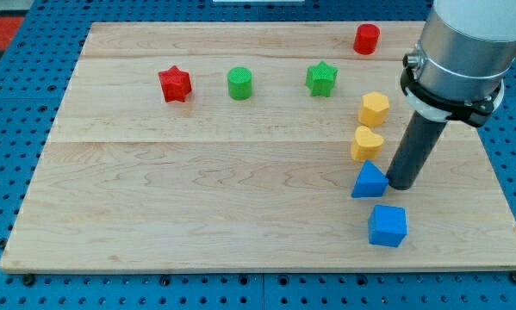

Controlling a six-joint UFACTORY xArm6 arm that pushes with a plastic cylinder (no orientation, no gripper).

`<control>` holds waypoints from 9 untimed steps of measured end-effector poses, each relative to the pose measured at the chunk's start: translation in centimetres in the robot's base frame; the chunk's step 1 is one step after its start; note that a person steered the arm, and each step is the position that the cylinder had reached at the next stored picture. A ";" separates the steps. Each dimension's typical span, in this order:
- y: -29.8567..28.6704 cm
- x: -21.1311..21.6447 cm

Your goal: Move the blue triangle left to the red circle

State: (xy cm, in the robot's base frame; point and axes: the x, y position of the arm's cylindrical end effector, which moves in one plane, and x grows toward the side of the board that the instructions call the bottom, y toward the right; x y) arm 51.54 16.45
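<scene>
The blue triangle lies at the view's lower right of the wooden board. My tip stands just to the right of it, touching or nearly touching its right side. The red circle sits near the view's top edge of the board, far above the triangle.
A yellow heart sits right above the triangle, with a yellow hexagon above that. A blue cube lies below the triangle. A green star, a green circle and a red star line the upper part.
</scene>
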 end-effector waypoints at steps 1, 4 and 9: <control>-1.1 0.6; -4.5 1.1; -13.4 -4.5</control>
State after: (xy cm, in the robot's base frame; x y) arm 47.07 3.08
